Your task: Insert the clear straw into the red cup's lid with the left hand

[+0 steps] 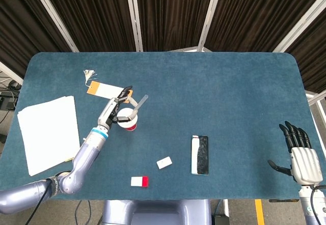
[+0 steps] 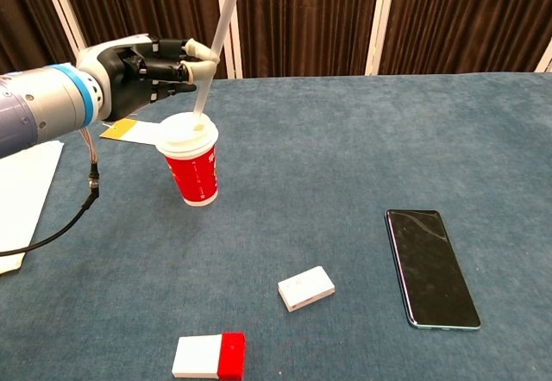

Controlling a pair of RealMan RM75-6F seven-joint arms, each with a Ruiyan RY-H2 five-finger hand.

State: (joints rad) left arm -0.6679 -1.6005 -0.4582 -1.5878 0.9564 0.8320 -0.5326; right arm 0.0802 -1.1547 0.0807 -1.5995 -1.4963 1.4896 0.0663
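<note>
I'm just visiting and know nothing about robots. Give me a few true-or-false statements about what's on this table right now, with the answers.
1. The left hand holds the clear plastic straw above the red paper cup. True.
2. The cup lies on its side. False: it stands upright, its white lid on.
3. The right hand holds the black smartphone. False: the phone lies flat on the blue table, and that hand is empty.
4. The straw's lower tip meets the lid. True.

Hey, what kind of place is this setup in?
Probably a robot lab or test booth, not a home or café: a table covered in blue felt, dark curtains on white frame poles behind it, and stray props such as a smartphone beside the red cup.
</note>
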